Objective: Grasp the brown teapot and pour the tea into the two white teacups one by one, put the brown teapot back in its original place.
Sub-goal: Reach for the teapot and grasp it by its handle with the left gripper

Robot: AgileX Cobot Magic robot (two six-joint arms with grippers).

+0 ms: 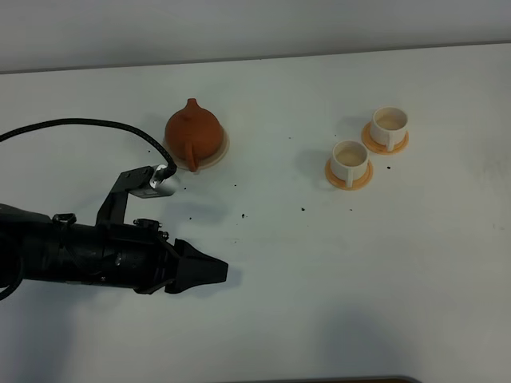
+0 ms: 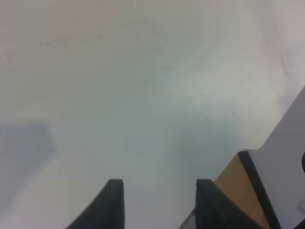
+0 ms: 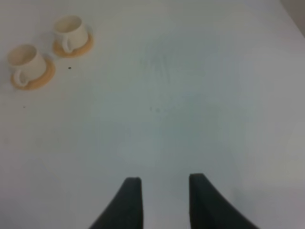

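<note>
The brown teapot (image 1: 194, 132) stands upright on its beige coaster (image 1: 219, 153) at the back left of the white table. The two white teacups (image 1: 350, 159) (image 1: 390, 123) sit on orange saucers at the back right; the right wrist view shows both cups (image 3: 24, 59) (image 3: 71, 31) far ahead of the fingers. My left gripper (image 1: 219, 272) hovers low at the front left, well short of the teapot, pointing right. In its wrist view the left gripper (image 2: 159, 183) is open over bare table. My right gripper (image 3: 164, 179) is open and empty; its arm is outside the exterior view.
Small dark specks (image 1: 242, 214) dot the table between teapot and cups. A black cable (image 1: 80, 124) arcs over the left arm. The left wrist view shows the table's edge with a brown surface (image 2: 238, 183) beyond it.
</note>
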